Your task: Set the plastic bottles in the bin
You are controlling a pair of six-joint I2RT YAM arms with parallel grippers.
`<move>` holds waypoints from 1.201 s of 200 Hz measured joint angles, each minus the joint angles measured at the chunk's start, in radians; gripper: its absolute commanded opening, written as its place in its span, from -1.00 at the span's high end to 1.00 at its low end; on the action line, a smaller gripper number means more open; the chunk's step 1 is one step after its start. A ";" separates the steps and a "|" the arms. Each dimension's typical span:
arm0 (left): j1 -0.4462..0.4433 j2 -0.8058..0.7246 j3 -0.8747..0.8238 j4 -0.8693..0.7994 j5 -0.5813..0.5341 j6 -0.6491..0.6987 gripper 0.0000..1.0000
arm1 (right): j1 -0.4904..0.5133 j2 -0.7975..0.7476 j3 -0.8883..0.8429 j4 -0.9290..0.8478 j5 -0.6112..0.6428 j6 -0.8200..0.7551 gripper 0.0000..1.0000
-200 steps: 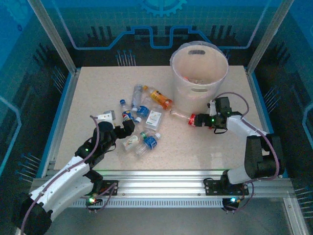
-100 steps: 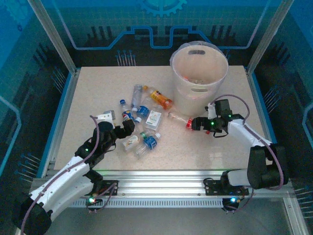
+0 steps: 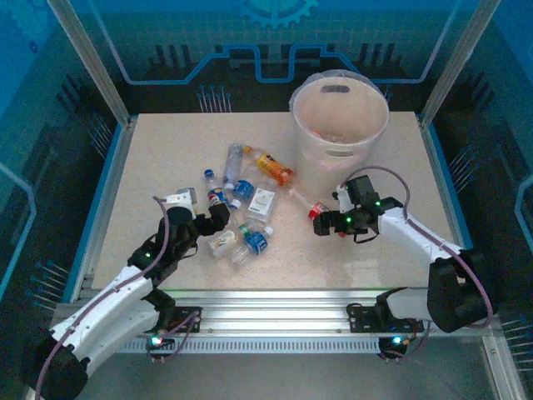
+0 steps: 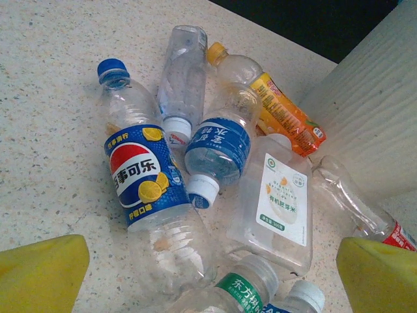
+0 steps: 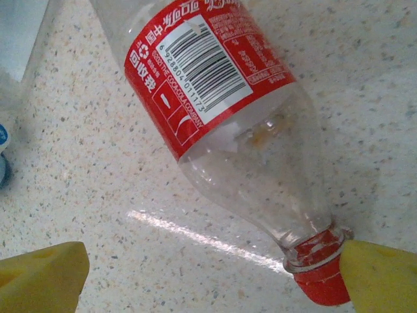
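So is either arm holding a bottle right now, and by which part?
Nothing is held. The right tool is open at the cap end of the Coca-Cola bottle lying on the table; the left tool is open over the bottle pile.

Red-label bottle (image 5: pixel 208 85) base beyond frame.

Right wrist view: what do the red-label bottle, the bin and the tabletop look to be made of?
Red-label bottle: thin clear plastic, glossy; the speckled surface shows through its wall. Bin: translucent whitish plastic, dull finish; its inside glows through the wall. Tabletop: beige, speckled, slightly shiny; likely laminate or stone-look composite, can't tell which.
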 measured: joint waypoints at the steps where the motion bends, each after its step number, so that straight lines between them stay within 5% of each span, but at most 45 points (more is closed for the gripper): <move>1: 0.000 0.000 0.000 0.000 0.000 0.000 -0.98 | 0.001 0.000 0.000 0.000 0.000 0.000 -1.00; 64: 0.000 0.001 0.000 0.000 0.001 0.000 -0.98 | 0.121 -0.005 0.006 -0.025 0.000 0.034 -1.00; 123: 0.000 0.020 0.000 0.001 0.004 0.000 -0.98 | 0.140 -0.028 0.066 -0.061 0.172 0.040 -0.99; 240: 0.000 0.013 0.000 0.001 0.006 0.000 -0.98 | 0.238 0.279 0.214 0.016 0.324 -0.002 -1.00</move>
